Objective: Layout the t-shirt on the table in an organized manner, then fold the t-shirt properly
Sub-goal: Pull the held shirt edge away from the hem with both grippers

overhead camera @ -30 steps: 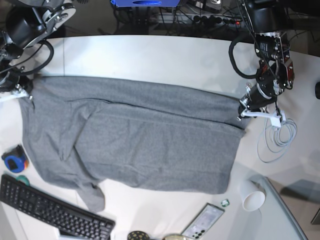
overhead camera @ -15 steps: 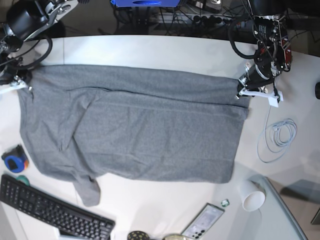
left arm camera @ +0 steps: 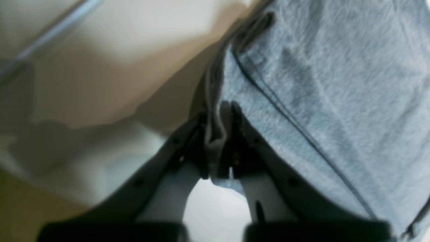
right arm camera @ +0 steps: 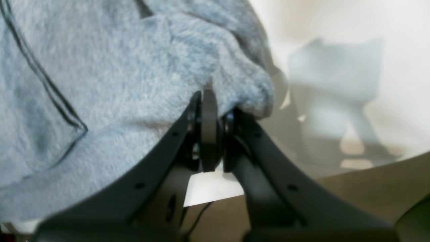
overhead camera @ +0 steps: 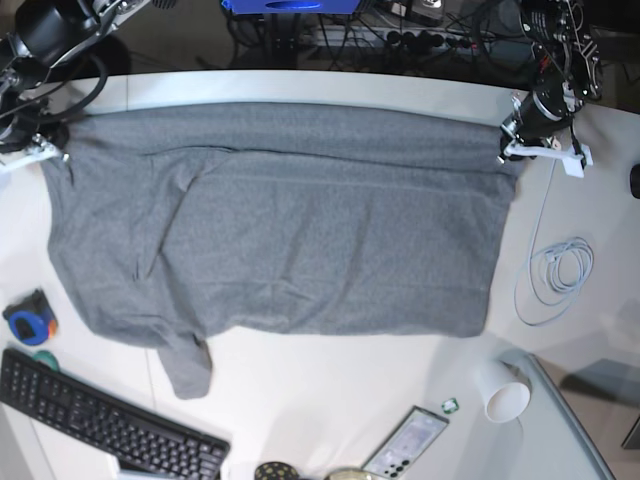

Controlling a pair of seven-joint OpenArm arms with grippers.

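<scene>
T-shirt corners clamped, both end effectors

A: The t-shirt looks like soft knit cloth, heather grey and matt; close up in the wrist views it shows a fuzzy nap and stitched hems.

B: And the surface?

A: Smooth, white, faintly glossy. The left pincer has matt fingers, dark and pale, plastic by the look; the right pincer is matt black.

B: Near the front edge?

A: A black plastic keyboard, a white paper-like cup, a glossy phone.
</scene>
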